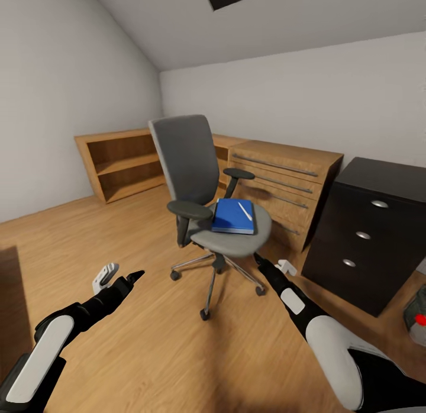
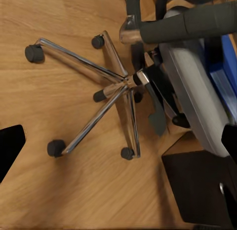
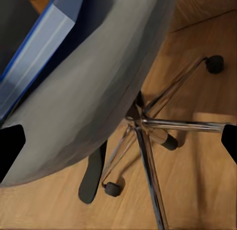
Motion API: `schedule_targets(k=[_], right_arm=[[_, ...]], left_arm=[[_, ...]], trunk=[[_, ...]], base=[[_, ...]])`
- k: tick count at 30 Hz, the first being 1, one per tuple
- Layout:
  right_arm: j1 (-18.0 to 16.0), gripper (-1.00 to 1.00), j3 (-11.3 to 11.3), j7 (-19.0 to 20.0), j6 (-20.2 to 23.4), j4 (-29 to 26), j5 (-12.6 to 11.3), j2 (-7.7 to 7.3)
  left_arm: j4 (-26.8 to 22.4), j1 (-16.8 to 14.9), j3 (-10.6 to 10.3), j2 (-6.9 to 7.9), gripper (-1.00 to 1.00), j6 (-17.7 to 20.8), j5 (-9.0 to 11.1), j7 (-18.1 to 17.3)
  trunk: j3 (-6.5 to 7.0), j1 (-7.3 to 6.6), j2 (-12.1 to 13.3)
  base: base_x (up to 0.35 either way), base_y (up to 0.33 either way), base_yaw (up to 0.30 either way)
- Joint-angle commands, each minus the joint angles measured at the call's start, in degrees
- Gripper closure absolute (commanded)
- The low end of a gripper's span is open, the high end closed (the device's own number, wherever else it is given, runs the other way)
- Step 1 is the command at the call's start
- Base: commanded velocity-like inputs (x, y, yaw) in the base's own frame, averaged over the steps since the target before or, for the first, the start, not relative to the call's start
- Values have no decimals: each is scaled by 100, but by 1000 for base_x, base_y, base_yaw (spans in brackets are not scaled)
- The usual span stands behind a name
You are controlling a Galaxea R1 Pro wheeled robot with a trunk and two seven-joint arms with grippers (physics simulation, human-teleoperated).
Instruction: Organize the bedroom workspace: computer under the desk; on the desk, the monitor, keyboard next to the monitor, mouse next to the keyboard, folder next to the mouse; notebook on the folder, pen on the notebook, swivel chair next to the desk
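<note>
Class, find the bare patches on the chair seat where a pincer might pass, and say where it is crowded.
On the swivel chair seat, grey cushion lies bare before and left of the folder, towards the near armrest. It is crowded at the folder, which bears the pen, beside the far armrest.

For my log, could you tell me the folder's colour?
Bright blue folder, pale page edges; clearest in head view.

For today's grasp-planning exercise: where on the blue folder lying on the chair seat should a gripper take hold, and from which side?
Probably the folder's near edge, approached from the robot's side by the right gripper. It lies flat on the swivel chair seat with the pen on top; backrest and armrests block the other sides.
</note>
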Motion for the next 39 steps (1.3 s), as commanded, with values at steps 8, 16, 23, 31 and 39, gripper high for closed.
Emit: schedule_targets(k=[8, 16, 23, 31, 39], right_arm=[[-3, -100, 17, 31, -11, 3, 176, 96], [-2, -100, 90, 32, -11, -4, 402, 176], [-4, -100, 242, 190, -2, 0, 692, 213], [-4, -100, 279, 263, 36, 0, 744, 243], [-4, -100, 291, 268, 29, -33, 756, 440]], left_arm=[[-8, -3, -4, -5, -100, 11, 61, 54], [-8, -3, -2, -7, -100, 11, 61, 54], [-8, -3, -4, -7, -100, 11, 61, 54], [-8, -3, -8, -7, -100, 16, 53, 54], [-8, -3, -9, -7, -100, 18, 52, 54]], trunk=[[-5, -3, -2], [-5, -3, -2], [-5, -3, -2], [-5, -3, -2], [-5, -3, -2]], base=[[-117, 0, 0], [-8, 0, 0], [-1, 0, 0], [0, 0, 0], [0, 0, 0]])
